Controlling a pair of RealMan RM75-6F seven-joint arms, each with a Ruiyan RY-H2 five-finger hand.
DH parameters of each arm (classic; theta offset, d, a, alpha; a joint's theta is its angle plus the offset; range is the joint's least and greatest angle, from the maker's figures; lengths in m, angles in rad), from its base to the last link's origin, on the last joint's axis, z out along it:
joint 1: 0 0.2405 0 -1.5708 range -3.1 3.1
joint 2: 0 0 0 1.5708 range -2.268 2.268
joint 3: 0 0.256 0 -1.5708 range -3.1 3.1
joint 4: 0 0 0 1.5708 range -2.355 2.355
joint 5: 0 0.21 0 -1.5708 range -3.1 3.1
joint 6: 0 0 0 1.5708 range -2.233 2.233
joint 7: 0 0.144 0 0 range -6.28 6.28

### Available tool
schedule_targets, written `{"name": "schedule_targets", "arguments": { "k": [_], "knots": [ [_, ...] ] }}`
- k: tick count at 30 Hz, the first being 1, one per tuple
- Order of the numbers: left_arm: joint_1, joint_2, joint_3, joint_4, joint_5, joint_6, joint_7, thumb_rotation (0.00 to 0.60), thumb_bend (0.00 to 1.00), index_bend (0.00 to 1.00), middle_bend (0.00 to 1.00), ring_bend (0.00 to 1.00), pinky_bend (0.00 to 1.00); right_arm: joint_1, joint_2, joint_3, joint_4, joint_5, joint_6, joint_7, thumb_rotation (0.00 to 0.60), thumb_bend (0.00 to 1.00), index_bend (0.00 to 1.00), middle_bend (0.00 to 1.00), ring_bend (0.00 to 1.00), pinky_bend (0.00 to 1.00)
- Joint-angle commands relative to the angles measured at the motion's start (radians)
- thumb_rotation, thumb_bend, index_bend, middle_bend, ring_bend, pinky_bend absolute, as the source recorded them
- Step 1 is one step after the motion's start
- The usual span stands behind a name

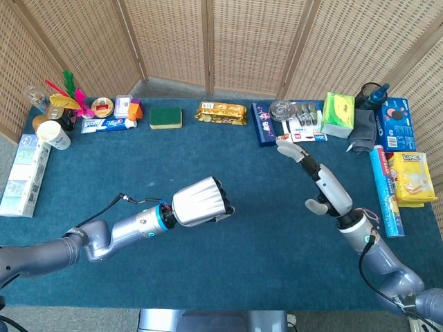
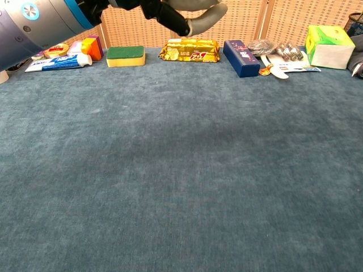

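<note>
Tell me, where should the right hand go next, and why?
Probably forward and down toward the white spoon. The right hand is open, holds nothing, and its fingertips are still much higher than the spoon. The blue box lies just beside, so a careful reach down seems best.

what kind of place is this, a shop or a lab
Probably a lab or test setup, not a shop: a table covered in blue cloth, wicker screens fencing it in, and groceries such as a sponge and toothpaste lined along the far edge.
</note>
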Motion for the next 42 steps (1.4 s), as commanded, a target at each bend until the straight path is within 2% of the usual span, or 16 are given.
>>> {"name": "schedule_targets", "arguments": {
  "k": [1,9,26,34,42],
  "knots": [
    [-0.002,0.002,0.001,-0.009,-0.007,0.0,0.006,0.6,0.53,1.0,1.0,1.0,1.0,0.004,-0.006,-0.006,-0.006,-0.004,0.005,-0.01,0.0,0.0,0.03,0.01,0.0,0.01],
    [-0.02,0.008,0.011,-0.029,-0.02,-0.015,-0.014,0.6,0.53,1.0,1.0,1.0,1.0,0.026,-0.027,-0.015,-0.035,-0.015,0.009,-0.029,0.0,0.0,0.03,0.01,0.0,0.01],
    [-0.062,-0.015,0.045,0.021,-0.024,0.034,-0.288,0.6,0.6,1.0,1.0,1.0,1.0,0.039,-0.054,-0.026,-0.025,-0.013,0.056,-0.013,0.0,0.0,0.03,0.02,0.0,0.01],
    [-0.069,-0.013,0.046,-0.034,-0.091,-0.002,-0.419,0.6,0.62,1.0,1.0,1.0,1.0,0.035,-0.06,-0.038,-0.026,-0.037,0.097,-0.012,0.0,0.0,0.03,0.02,0.0,0.02],
    [-0.077,0.006,0.042,-0.087,-0.118,-0.033,-0.449,0.6,0.63,1.0,1.0,1.0,1.0,0.053,-0.078,-0.039,-0.025,-0.036,0.087,-0.021,0.0,0.0,0.04,0.02,0.0,0.02]
  ]
}}
